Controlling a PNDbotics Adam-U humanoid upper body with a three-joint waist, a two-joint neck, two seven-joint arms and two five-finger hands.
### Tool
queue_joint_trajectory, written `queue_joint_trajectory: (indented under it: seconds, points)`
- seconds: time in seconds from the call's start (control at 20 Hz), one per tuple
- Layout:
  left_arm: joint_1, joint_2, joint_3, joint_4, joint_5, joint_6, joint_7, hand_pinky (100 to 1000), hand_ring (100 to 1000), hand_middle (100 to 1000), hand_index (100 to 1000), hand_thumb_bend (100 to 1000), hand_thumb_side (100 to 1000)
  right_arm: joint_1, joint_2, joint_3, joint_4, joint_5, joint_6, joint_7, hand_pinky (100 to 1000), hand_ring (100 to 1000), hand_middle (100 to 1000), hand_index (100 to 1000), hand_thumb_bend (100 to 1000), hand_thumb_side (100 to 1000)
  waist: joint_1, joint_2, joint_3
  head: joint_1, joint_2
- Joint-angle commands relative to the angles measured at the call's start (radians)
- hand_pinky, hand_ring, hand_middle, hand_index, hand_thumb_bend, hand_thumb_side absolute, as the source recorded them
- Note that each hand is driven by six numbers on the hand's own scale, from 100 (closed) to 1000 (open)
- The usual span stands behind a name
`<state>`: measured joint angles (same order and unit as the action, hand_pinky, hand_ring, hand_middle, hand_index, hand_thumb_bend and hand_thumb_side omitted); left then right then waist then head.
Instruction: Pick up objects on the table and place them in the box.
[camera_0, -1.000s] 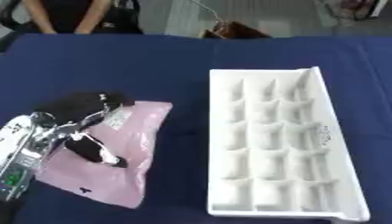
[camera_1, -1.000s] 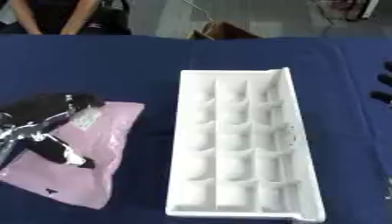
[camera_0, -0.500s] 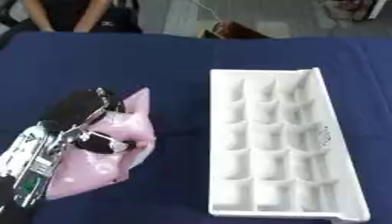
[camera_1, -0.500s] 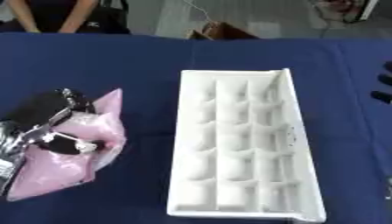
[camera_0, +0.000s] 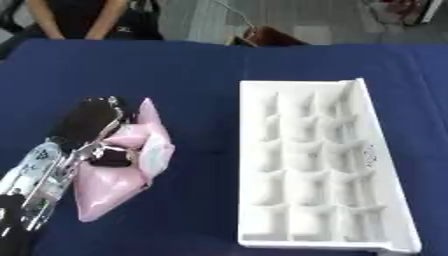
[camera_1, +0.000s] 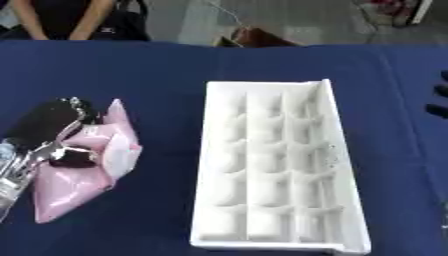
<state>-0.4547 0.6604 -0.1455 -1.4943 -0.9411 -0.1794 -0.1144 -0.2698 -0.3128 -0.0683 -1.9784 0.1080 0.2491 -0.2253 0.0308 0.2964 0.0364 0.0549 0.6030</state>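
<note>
A soft pink pouch (camera_0: 118, 175) is crumpled and lies in my left hand (camera_0: 87, 135) at the left of the blue table, its lower corner resting on the cloth. The hand's fingers are curled round the pouch's upper part. A white box (camera_0: 315, 165) with many small compartments lies to the right of it, apart from the pouch by a strip of cloth. Dark fingertips of my right hand (camera_1: 440, 97) show at the right edge of the right eye view; their pose is unclear.
A blue cloth covers the table (camera_0: 192, 75). A brown object (camera_0: 267, 37) lies just past the table's far edge. A seated person is at the far left, away from the things.
My left hand has closed on the pink pouch, which lay flat a second ago, and has bunched it on the cloth. The white box has not moved.
</note>
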Motion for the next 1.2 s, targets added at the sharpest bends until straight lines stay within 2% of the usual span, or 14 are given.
queue_joint_trajectory:
  seconds: [0.05,0.3,0.55,0.75,0.95,1.1,1.15,1.2]
  points:
    - [-0.022,0.104,-0.026,-0.013,0.071,-0.018,-0.064,100,100,100,172,324,100,-0.005,-0.017,-0.002,-0.021,0.003,0.0,0.001,751,842,835,940,100,921,0.003,-0.02,0.003,0.0,-0.002]
    - [-0.068,0.201,-0.046,-0.067,0.224,-0.014,-0.153,100,100,100,174,296,100,0.0,-0.023,-0.002,-0.02,0.006,0.0,0.002,751,842,835,939,100,921,0.012,-0.026,0.004,-0.008,-0.006]
    - [-0.106,0.27,-0.009,-0.133,0.329,0.022,-0.167,100,100,100,173,309,100,0.005,-0.027,-0.003,-0.018,0.008,0.001,0.0,751,842,835,939,100,921,0.017,-0.031,0.009,-0.015,-0.008]
    - [-0.145,0.312,0.022,-0.186,0.359,0.05,-0.158,100,100,100,170,309,100,0.008,-0.028,-0.004,-0.016,0.009,0.001,-0.001,751,842,835,939,100,922,0.02,-0.035,0.011,-0.017,-0.011]
    - [-0.183,0.323,0.041,-0.22,0.381,0.069,-0.149,100,100,100,171,285,100,0.01,-0.028,-0.003,-0.014,0.009,0.001,0.0,751,842,835,939,100,922,0.021,-0.039,0.013,-0.02,-0.015]
    - [-0.222,0.302,0.05,-0.238,0.422,0.081,-0.135,100,100,100,171,270,100,0.012,-0.027,-0.004,-0.013,0.009,0.002,-0.001,751,842,835,939,100,921,0.019,-0.041,0.016,-0.023,-0.016]
    - [-0.24,0.289,0.049,-0.245,0.439,0.082,-0.132,100,100,100,173,230,100,0.013,-0.027,-0.003,-0.013,0.008,0.002,-0.001,751,842,835,940,100,923,0.018,-0.043,0.017,-0.024,-0.017]
    - [-0.259,0.275,0.045,-0.252,0.456,0.082,-0.132,100,100,100,173,249,100,0.012,-0.026,-0.003,-0.012,0.008,0.001,0.0,751,842,835,940,100,921,0.018,-0.044,0.017,-0.025,-0.017]
